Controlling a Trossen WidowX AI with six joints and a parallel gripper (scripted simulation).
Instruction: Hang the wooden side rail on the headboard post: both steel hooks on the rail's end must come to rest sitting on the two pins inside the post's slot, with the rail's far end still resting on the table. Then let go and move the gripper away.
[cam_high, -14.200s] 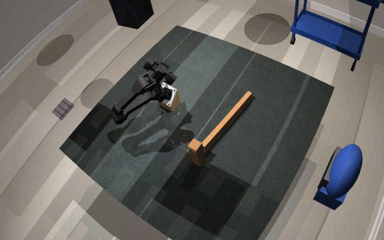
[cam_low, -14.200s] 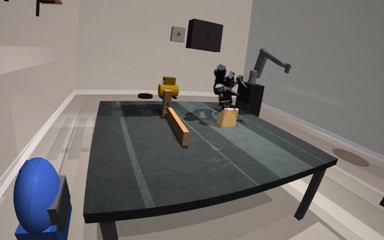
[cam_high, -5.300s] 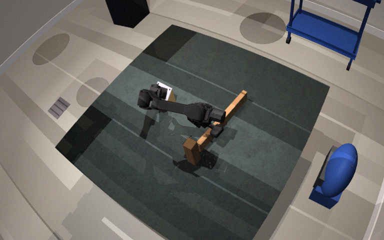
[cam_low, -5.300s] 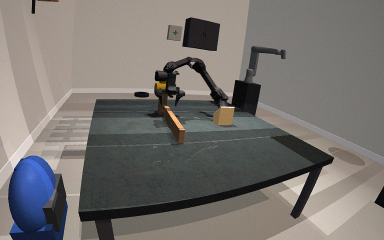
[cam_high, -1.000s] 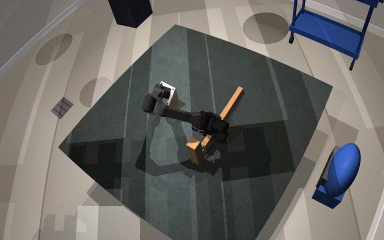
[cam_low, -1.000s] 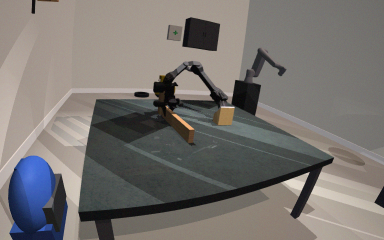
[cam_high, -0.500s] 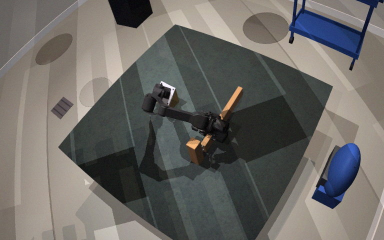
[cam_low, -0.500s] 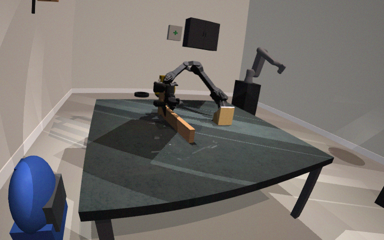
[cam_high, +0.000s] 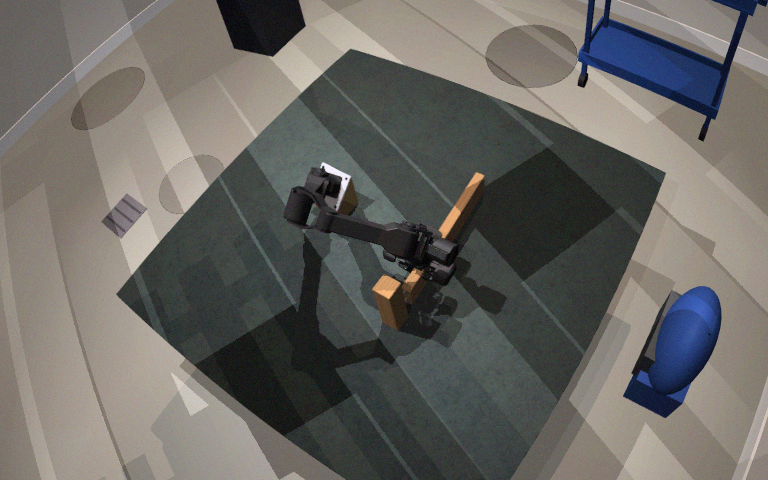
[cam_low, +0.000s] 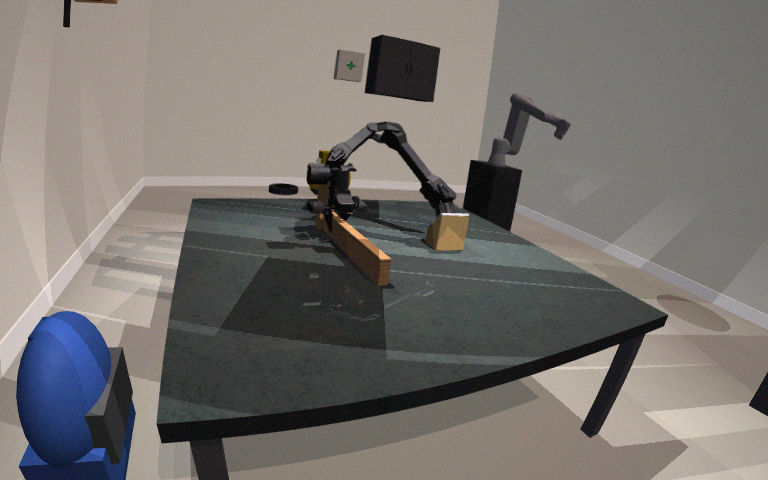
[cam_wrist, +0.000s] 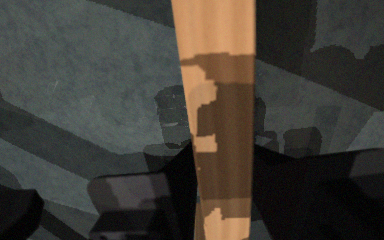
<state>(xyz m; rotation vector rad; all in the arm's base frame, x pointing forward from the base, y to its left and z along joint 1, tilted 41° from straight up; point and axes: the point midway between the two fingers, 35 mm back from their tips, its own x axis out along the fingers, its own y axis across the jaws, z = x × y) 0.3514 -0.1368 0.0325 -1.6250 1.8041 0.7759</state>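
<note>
So the gripper (cam_high: 421, 277) has its fingers clamped on the wooden side rail (cam_high: 461, 206), near the rail's lower end, around the middle of the top view. That end sits right beside the headboard post (cam_high: 390, 302); can't tell if the hooks are on the pins. The rail's other end points to the upper right and rests on the dark counter (cam_high: 509, 350).

Rail (cam_high: 463, 206) on table (cam_high: 543, 350), near end by post (cam_high: 390, 301), contact unclear
</note>
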